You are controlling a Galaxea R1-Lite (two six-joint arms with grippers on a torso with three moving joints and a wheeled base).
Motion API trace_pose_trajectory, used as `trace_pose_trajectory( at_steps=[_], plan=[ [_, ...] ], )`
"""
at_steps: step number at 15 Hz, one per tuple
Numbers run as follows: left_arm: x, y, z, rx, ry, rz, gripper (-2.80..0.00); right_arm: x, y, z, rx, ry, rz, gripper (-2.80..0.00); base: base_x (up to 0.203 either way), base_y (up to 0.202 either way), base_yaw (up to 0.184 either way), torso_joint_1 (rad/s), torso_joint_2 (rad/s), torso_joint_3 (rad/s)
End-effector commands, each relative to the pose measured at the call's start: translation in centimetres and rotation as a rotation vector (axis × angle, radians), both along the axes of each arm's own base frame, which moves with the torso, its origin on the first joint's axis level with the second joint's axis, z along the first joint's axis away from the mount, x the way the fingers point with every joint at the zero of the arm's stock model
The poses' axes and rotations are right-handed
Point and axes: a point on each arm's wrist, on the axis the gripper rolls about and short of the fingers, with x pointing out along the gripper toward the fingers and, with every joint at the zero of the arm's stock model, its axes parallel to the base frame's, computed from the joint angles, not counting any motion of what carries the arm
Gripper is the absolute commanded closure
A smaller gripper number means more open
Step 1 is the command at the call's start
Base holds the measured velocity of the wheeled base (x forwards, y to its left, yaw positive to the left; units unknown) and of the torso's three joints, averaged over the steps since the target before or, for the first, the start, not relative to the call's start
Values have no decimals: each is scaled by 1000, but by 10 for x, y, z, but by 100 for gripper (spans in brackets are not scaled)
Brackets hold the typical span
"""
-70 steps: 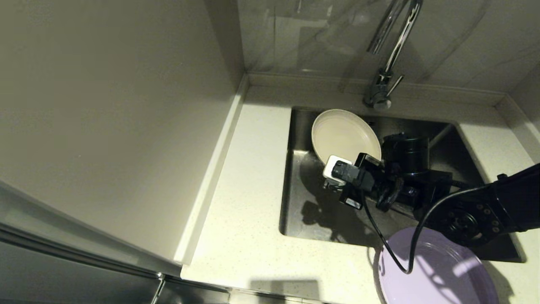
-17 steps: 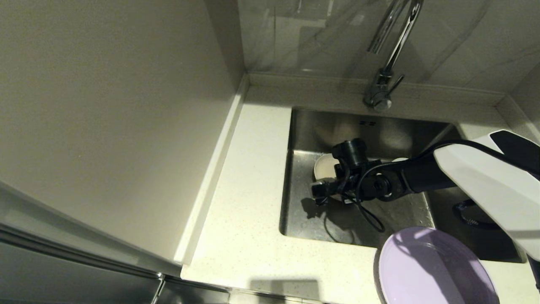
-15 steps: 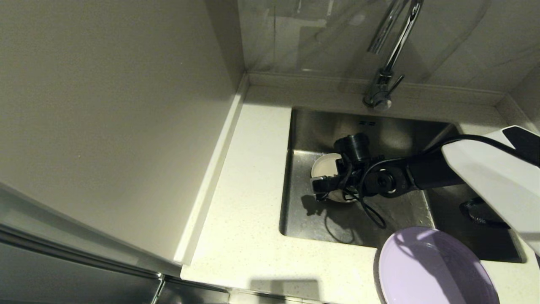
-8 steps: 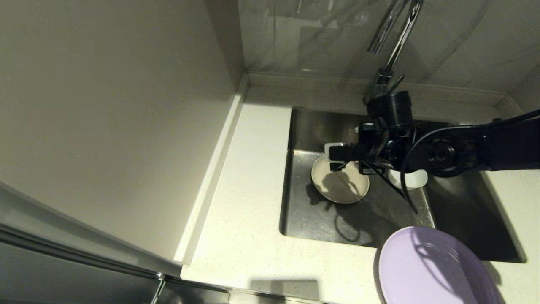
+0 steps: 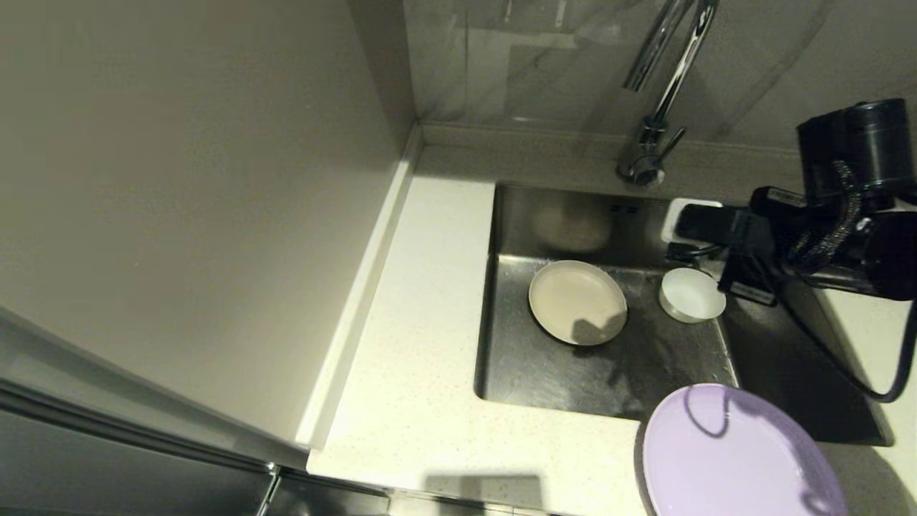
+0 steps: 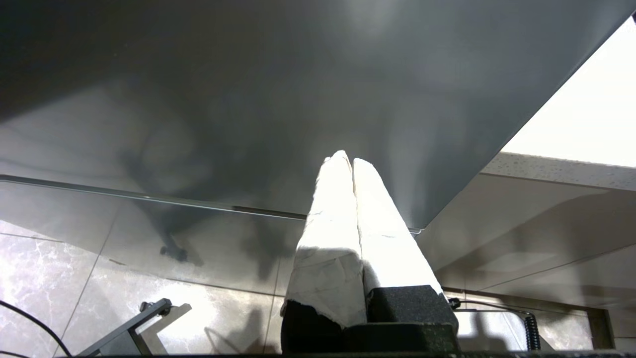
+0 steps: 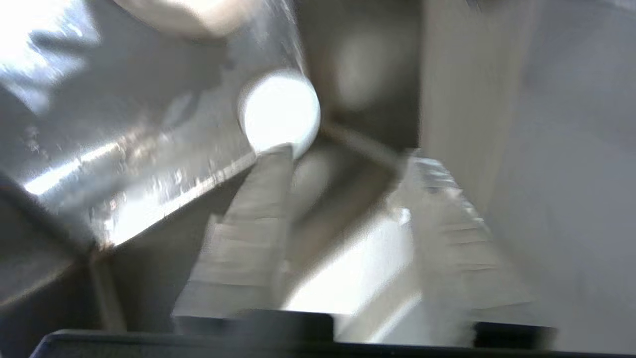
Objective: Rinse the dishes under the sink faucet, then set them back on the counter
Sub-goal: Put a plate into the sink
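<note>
The cream-beige plate (image 5: 577,301) lies flat on the floor of the sink (image 5: 566,376), at its left. To its right the small white bowl (image 5: 692,294) stands on the sink floor; it also shows as the white bowl (image 7: 279,112) in the right wrist view. The lilac plate (image 5: 738,459) rests on the counter (image 5: 423,358) at the front right. My right gripper (image 5: 680,223) hangs open and empty above the sink's back right, just over the bowl, fingers (image 7: 258,214) apart. The faucet (image 5: 655,100) rises behind the sink. My left gripper (image 6: 346,159) is shut and parked below the counter.
A tall grey wall panel (image 5: 200,201) bounds the counter on the left. The low raised back edge (image 5: 544,140) runs behind the sink. My right arm's black wrist (image 5: 852,208) and cable (image 5: 888,387) hang over the sink's right side.
My right gripper has let go of the cream plate, which now lies flat on the sink floor. The arm has risen and drawn back to the right, uncovering the white bowl.
</note>
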Motion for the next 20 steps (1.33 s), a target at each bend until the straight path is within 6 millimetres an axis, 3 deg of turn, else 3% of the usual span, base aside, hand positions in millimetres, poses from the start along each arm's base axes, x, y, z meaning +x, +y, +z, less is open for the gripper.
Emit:
trace_pose_trajectory(
  at_steps=[1, 4, 7, 11, 12, 13, 20],
  plan=[
    [0, 0, 0, 0, -4, 0, 0, -27, -29, 17, 42, -67, -91, 0, 0, 0, 0, 0, 0, 0],
    [0, 0, 0, 0, -4, 0, 0, -52, -66, 6, 140, 33, -242, 0, 0, 0, 0, 0, 0, 0],
    [0, 0, 0, 0, -4, 0, 0, -90, -96, -10, 301, 190, -321, 0, 0, 0, 0, 0, 0, 0],
    [0, 0, 0, 0, -4, 0, 0, -121, -111, -50, 441, 356, -366, 0, 0, 0, 0, 0, 0, 0],
    [0, 0, 0, 0, -4, 0, 0, -122, -112, -55, 446, 376, -372, -96, 0, 0, 0, 0, 0, 0],
    [0, 0, 0, 0, -4, 0, 0, -121, -112, -58, 449, 394, -374, -280, 0, 0, 0, 0, 0, 0],
    [0, 0, 0, 0, -4, 0, 0, -107, -112, -75, 412, 504, -285, -280, 0, 0, 0, 0, 0, 0]
  ],
)
